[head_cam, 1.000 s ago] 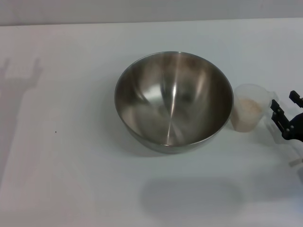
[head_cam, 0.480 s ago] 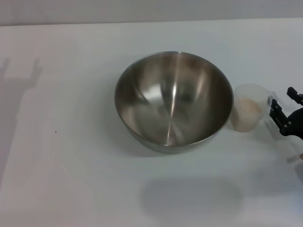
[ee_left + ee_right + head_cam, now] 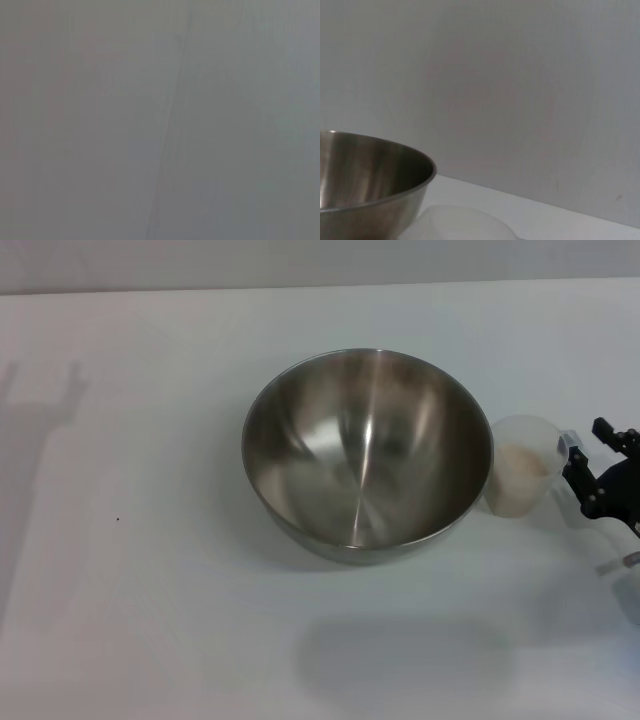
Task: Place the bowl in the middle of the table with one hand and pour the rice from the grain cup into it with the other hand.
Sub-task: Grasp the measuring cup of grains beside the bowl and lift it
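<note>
Since the earlier frames the right gripper [image 3: 588, 457] has crept up and inward from the table's right edge, nearing the grain cup [image 3: 521, 478]. Cup stands upright at the bowl's 3 o'clock, just beside its rim; whether they touch cannot be told. Rice [image 3: 522, 466] sits inside as a pale beige heap. Bowl [image 3: 367, 452] rests near mid-table [image 3: 150, 590], upright, no grains inside. Gripper sits at the cup's 3 o'clock, black fingers parted, nothing held, one tip by the cup's wall. Right wrist view: bowl wall [image 3: 367, 190], cup rim [image 3: 465, 222] low beside it. Left gripper not seen; its wrist view shows plain grey.
</note>
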Robot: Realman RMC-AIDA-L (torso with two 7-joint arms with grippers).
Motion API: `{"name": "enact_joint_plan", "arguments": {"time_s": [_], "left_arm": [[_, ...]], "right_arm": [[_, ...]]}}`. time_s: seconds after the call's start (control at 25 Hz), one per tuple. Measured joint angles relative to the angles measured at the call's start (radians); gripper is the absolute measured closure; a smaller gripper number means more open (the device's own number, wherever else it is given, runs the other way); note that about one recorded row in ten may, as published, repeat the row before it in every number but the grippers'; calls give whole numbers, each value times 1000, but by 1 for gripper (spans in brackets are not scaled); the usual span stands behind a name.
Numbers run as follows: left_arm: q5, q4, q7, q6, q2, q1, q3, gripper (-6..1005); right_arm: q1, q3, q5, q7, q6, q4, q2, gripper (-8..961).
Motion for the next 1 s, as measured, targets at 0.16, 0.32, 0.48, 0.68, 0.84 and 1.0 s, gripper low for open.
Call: {"name": "enact_joint_plan", "arguments": {"time_s": [0.16, 0.32, 0.48, 0.68, 0.84, 1.0], "left_arm": [[2, 0, -2, 1, 0, -2, -6, 135], [2, 0, -2, 1, 0, -3, -7, 135], [4, 0, -2, 1, 0, -3, -7, 135], [5, 0, -3, 1, 0, -3, -7, 135], [5, 0, -3, 3, 0, -1, -7, 135], [4, 0, -3, 6, 0, 1, -7, 135]], "right_arm": [[0, -6, 0, -2, 7, 2, 2, 506], [1, -6, 0, -2, 8, 3, 2, 608], [2, -6, 0, -3, 8, 3, 2, 782], [6, -6, 0, -6, 5, 2, 2, 854], [11, -6, 0, -7, 7, 3, 2, 885], [11, -2, 1, -7, 6, 4, 3, 919]]}}
